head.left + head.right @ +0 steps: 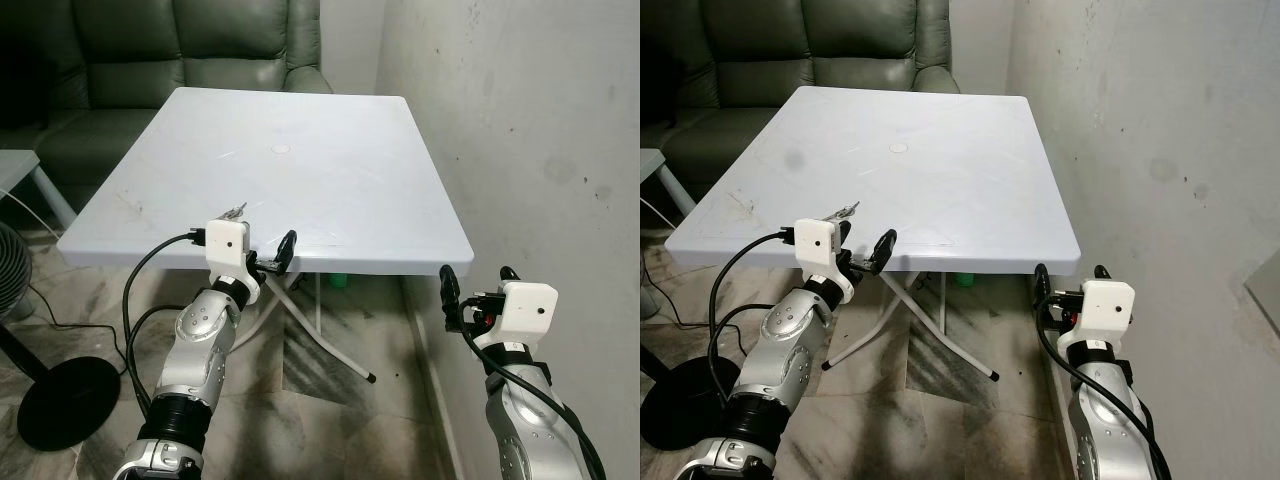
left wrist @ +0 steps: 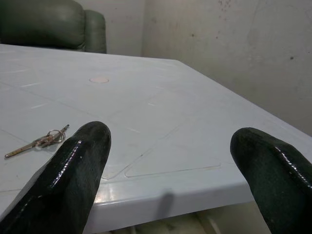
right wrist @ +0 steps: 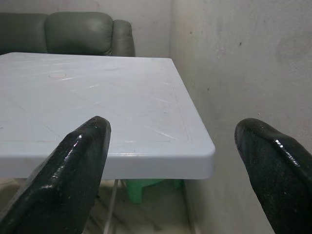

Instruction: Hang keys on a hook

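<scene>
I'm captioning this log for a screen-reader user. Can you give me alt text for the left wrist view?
A set of keys lies on a white table, just past the left gripper, whose two black fingers are spread wide at the table's near edge. A dark green sofa and a pale wall stand behind.

1. The keys [image 2: 41, 141] are mostly in view just past the left gripper's [image 1: 262, 255] camera block in the head views; how many keys hang on the ring is too small to tell.
2. The sofa [image 1: 200, 60] is cut off by the far and left edges.
3. The fan [image 1: 12, 270] at the left of the head views is cropped — only part of its cage shows.
4. A green object [image 3: 151, 187] under the table [image 1: 400, 200] is mostly hidden by the tabletop.
</scene>
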`<state>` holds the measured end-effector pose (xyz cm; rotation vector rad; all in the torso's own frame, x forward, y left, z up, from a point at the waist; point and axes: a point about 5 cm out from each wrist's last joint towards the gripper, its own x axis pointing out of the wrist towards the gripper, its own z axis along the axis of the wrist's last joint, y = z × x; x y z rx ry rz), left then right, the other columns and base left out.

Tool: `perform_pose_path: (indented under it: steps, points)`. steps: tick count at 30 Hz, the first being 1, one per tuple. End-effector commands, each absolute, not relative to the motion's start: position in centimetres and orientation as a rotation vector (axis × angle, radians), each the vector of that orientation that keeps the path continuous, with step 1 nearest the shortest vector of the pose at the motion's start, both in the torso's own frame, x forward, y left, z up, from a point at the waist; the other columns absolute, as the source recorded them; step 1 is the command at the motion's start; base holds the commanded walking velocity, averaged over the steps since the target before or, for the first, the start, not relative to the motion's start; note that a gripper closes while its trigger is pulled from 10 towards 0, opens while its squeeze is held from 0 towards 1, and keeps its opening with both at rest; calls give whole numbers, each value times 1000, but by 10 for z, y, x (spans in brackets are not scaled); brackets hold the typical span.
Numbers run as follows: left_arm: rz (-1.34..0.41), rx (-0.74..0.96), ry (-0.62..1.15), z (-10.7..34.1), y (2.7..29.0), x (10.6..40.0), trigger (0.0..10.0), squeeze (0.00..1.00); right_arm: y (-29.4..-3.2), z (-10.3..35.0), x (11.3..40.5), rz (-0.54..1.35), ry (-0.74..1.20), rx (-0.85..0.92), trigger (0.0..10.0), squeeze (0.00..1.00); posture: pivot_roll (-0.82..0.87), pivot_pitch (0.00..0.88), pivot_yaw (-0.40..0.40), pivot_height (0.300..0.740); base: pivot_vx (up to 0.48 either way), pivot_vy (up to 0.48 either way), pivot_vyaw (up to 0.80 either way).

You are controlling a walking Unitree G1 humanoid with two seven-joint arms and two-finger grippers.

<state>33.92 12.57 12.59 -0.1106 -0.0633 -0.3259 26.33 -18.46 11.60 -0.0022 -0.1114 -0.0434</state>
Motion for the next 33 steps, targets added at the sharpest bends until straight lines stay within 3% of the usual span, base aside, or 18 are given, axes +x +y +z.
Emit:
perform_pose_path:
  steps: [1, 33]
  points:
    - [-321, -99, -75, 131, 128, 342, 10000, 0, -183, 119, 264, -40, -124, 1, 10000, 0, -45, 0, 3, 740, 0, 0, 0]
    - [-321, -118, -75, 133, 130, 344, 10000, 0, -181, 119, 265, -38, -124, 8, 10000, 0, -40, 0, 4, 740, 0, 0, 0]
